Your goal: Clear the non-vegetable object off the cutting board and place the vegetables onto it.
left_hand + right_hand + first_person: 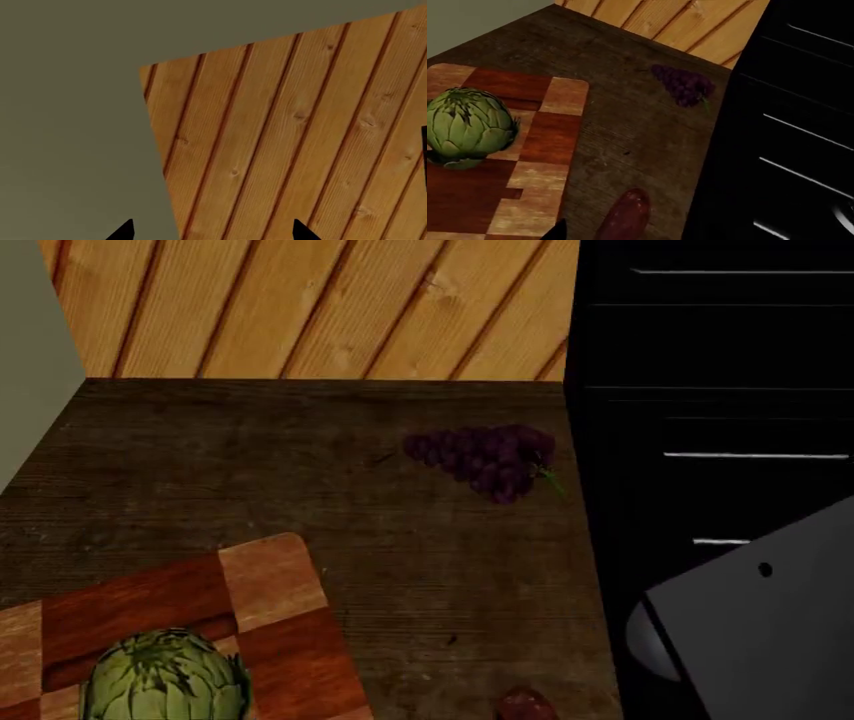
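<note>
**Head view: grapes off the board, artichoke on it, root still waiting**

Head view shows the grapes lying on the dark table, well apart from the cutting board. The artichoke sits on the board toward its far end. The reddish root is only partly in view there; the right wrist view shows it on bare table just beside the board's edge. So 1 of 2 vegetables looks left to place.

Only 2 black fingertip points of the left gripper show, set apart with nothing between them, in front of a plank wall. It seems open and empty. Of the right gripper, a single dark tip is visible, so I cannot tell its opening or whether it holds anything.

Risks, as I judge them: the root is oblong and smooth-skinned, so a pinch off its middle could let it pivot or roll, perhaps toward the table edge by the black cabinet. The artichoke is round with layered pointed leaves; a nudge from an arriving arm could roll it off the board. The grapes are a loose, bumpy cluster on a thin green stem and could be dragged by a passing arm.

The board is patchwork blocks of light tan and reddish-brown wood; the table is rough and dark-grained.
</note>
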Controlling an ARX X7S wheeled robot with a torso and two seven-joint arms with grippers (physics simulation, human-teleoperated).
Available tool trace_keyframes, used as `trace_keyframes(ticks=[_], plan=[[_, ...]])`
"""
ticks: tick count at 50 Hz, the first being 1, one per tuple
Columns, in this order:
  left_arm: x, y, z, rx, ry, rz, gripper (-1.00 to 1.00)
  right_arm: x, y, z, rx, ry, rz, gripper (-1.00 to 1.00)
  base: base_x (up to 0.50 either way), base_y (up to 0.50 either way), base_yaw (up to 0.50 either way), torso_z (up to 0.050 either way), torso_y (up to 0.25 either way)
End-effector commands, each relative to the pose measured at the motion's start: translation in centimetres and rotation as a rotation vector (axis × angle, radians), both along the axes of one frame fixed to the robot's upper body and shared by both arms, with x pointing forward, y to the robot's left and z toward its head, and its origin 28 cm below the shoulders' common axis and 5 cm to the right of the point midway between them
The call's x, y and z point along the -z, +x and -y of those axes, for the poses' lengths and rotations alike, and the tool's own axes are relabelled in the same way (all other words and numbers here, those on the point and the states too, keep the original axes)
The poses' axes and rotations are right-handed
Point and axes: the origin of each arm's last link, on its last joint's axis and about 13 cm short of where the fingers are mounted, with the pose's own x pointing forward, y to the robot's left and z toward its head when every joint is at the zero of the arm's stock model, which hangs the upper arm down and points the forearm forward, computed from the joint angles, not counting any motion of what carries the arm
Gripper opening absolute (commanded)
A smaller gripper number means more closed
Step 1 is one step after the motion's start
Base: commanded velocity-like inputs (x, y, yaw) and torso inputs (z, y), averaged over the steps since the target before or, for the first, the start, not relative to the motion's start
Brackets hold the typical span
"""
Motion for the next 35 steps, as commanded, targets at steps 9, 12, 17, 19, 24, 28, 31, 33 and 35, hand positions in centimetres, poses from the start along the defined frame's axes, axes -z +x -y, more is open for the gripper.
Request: trace_keyframes(ticks=[9, 12, 17, 19, 24, 28, 31, 33, 35], plan=[[-0.8, -0.8, -1.5, -0.047, 0.065, 0.017, 1.00, 0.9, 1.2, -0.1, -0.040, 0.013, 0.018, 1.00, 0.02, 0.01, 0.01, 0.002, 0.000], [-0.8, -0.8, -1.5, -0.048, 0.066, 0.015, 1.00, 1.3, 1.7, -0.2, -0.043, 0.017, 0.011, 1.00, 0.02, 0.01, 0.02, 0.000, 0.000], [-0.7, -0.7, -1.5, -0.048, 0.067, 0.013, 1.00, 1.8, 2.2, -0.3, -0.046, 0.029, -0.003, 1.00, 0.02, 0.01, 0.02, 0.002, 0.000], [-0.6, -0.6, -1.4, -0.048, 0.068, 0.011, 1.00, 2.1, 2.4, -0.4, -0.049, 0.031, -0.011, 1.00, 0.02, 0.01, 0.02, 0.005, 0.000], [-0.4, -0.5, -1.5, -0.049, 0.068, 0.007, 1.00, 3.0, 2.8, -0.4, -0.044, 0.039, -0.033, 1.00, 0.02, 0.01, 0.02, 0.002, 0.000], [-0.1, -0.5, -1.5, -0.050, 0.067, 0.003, 1.00, 3.3, 3.1, -0.5, -0.041, 0.044, -0.046, 1.00, 0.02, 0.01, 0.02, 0.000, 0.000], [-0.1, -0.5, -1.5, -0.048, 0.065, 0.004, 1.00, 3.6, 3.3, -0.6, -0.040, 0.047, -0.055, 1.00, 0.02, 0.00, 0.02, 0.000, 0.000], [0.0, -0.5, -1.6, -0.048, 0.064, 0.004, 1.00, 3.8, 3.4, -0.6, -0.039, 0.052, -0.061, 1.00, 0.02, 0.00, 0.02, 0.005, 0.000], [0.0, -0.6, -1.6, -0.049, 0.064, 0.004, 1.00, 3.9, 3.5, -0.7, -0.039, 0.051, -0.064, 1.00, 0.02, 0.00, 0.02, 0.000, 0.000]])
